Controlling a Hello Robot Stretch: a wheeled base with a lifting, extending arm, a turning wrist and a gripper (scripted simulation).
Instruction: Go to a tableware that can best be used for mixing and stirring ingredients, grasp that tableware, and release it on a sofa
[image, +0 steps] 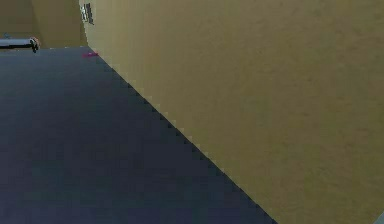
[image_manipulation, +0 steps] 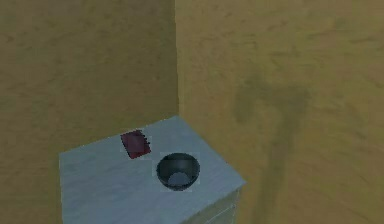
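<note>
— On the pale blue-grey cabinet (image_manipulation: 100, 175) in the arm side view, what is cut off or hard to make out?
— Its lower part is cut by the picture's bottom edge, so little of its front can be judged. A small dark red thing (image_manipulation: 134, 145) is seen lying toward the back of the top; its kind cannot be told. It is set just beside the bowl (image_manipulation: 179, 170), and whether the two touch cannot be decided.
— And in the forward view?
— A pale thing with a dark end (image: 18, 44) is cut by the left edge, far off across the dark floor (image: 90, 150). A small pink blob (image: 90, 55) is seen at the foot of the long wall (image: 260, 90), too small to be named. A pale barred panel (image: 87, 12), high up beside the long wall's far end, is cut by the top edge.
— How is the bowl described?
— It is seen as round and dark grey, standing upright, with a dark rim and a paler, bluish inside. It is placed on the cabinet's top, near its nearer right corner, with two yellow walls (image_manipulation: 80, 60) met behind the cabinet.
— Where is it placed relative to the hand, and how is the hand set?
— Neither can be told from these pictures: no bearing from the hand to the bowl can be given, and the hand's state is left undecided.
</note>
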